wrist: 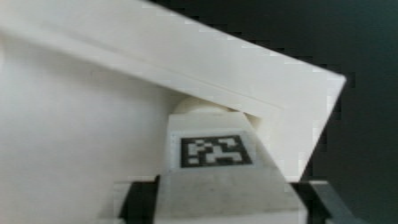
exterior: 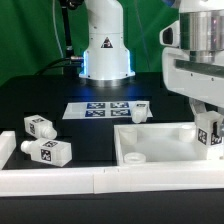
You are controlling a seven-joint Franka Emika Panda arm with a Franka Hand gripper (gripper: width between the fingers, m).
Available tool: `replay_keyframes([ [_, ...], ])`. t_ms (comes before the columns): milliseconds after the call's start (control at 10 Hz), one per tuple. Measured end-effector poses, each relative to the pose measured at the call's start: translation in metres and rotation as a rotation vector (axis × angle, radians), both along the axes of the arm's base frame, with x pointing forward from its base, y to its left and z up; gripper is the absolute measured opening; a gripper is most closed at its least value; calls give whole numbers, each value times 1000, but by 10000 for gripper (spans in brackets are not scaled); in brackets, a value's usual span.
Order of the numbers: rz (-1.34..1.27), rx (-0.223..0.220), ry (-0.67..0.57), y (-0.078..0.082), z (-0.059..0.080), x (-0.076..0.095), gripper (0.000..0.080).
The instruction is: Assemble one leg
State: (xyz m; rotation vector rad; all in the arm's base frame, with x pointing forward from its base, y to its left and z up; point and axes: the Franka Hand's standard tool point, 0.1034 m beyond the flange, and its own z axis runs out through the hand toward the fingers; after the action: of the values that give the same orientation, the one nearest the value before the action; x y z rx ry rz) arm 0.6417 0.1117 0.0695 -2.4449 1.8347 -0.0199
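Note:
My gripper (exterior: 207, 120) is shut on one leg (exterior: 212, 133), a chunky white peg with a black-and-white tag, and holds it at the tabletop's corner on the exterior view's right. In the wrist view the leg (wrist: 217, 150) sits between my dark fingers (wrist: 143, 203), its far end against a corner of the white tabletop panel (wrist: 89, 110). The tabletop (exterior: 160, 135) lies flat with its raised rim up. Three more legs lie loose: one (exterior: 140, 113) behind the panel and two (exterior: 40, 127) (exterior: 50, 152) at the exterior view's left.
The marker board (exterior: 108, 108) lies behind the tabletop, in front of the robot base (exterior: 105, 55). A low white wall (exterior: 100, 181) runs along the front edge of the black table and turns back at the exterior view's left.

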Motion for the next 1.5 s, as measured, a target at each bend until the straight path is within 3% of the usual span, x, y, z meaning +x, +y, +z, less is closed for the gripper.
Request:
replay_keyframes([
  [300,-298,20,8,2,0,0,285],
  [1200,-531,44,24,2,0,1,286],
  [1500,-512,45,20,2,2,1,609],
])
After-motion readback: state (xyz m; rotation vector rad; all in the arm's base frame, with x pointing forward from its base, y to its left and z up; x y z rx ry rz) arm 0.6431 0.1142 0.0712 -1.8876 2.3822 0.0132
